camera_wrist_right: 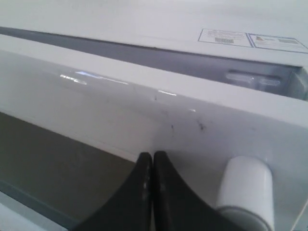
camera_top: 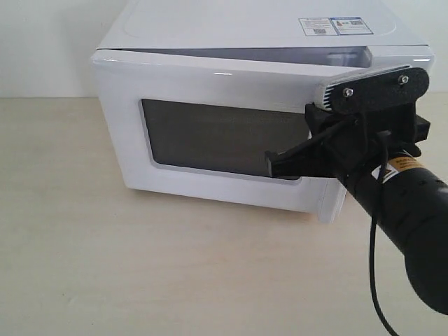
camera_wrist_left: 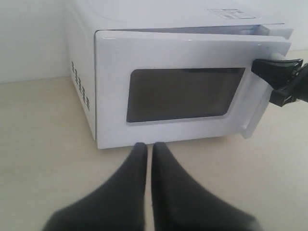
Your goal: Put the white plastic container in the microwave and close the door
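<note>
Right gripper (camera_top: 274, 165), fingers pinched together, leans on the door (camera_top: 203, 80) beside its handle (camera_wrist_right: 245, 185) — door a crack ajar on the microwave (camera_top: 231, 24). Container unseen, likely inside. Push squarely till it latches — left gripper (camera_wrist_left: 147, 145), closed too, hovers out front.

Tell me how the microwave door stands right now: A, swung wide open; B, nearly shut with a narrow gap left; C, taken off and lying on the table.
B: the door sits slightly angled off the microwave, a thin gap showing along its top edge, with the shut right gripper at its front beside the handle.
</note>
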Controlling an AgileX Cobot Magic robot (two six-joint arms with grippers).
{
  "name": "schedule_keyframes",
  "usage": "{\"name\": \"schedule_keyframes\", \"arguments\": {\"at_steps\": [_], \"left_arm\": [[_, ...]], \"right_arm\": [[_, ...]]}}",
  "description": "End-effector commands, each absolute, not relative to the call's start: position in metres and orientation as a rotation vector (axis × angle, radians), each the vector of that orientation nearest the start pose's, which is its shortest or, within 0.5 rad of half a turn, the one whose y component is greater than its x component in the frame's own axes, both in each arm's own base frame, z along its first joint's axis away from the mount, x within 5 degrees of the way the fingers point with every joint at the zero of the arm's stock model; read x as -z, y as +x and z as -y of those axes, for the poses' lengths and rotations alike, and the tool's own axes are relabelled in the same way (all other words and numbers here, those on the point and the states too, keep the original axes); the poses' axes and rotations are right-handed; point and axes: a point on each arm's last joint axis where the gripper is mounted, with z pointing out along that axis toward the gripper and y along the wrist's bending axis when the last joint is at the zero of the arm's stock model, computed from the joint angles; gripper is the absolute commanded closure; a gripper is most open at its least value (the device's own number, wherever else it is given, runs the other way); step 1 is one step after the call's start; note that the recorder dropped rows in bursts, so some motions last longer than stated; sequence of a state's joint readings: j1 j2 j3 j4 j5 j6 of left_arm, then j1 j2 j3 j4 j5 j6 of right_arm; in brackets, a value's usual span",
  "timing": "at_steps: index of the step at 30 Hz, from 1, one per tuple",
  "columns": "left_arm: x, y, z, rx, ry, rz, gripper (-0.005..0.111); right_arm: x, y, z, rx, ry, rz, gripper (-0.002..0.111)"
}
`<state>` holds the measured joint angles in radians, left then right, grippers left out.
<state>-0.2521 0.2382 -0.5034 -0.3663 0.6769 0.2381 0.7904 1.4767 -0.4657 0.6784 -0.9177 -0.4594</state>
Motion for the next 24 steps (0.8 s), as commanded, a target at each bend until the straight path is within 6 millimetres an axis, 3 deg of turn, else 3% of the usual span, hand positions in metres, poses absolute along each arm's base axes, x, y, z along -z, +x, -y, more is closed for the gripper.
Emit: {"name": "schedule_keyframes", "arguments": {"at_steps": [1,7,18,24], "left_arm": [[-0.308,0.033,0.028,0.415,0.327,-1.812,0.102],[-0.306,0.029,0.027,0.399,0.33,-1.819,0.102],[-0.305,0.03,0.024,0.347,0.343,-1.823,0.102],[-0.306,0.03,0.024,0.345,0.343,-1.821,0.102]], "right_arm": [[-0.213,0.222,-0.154,-0.128,-0.224,-1.627,0.109],[-0.216,0.236,-0.164,-0.134,-0.209,-1.628,0.109],[-0.213,0.255,-0.144,-0.117,-0.132,-1.67,0.109],[-0.214,0.256,-0.143,-0.117,-0.128,-1.662,0.109]]}}
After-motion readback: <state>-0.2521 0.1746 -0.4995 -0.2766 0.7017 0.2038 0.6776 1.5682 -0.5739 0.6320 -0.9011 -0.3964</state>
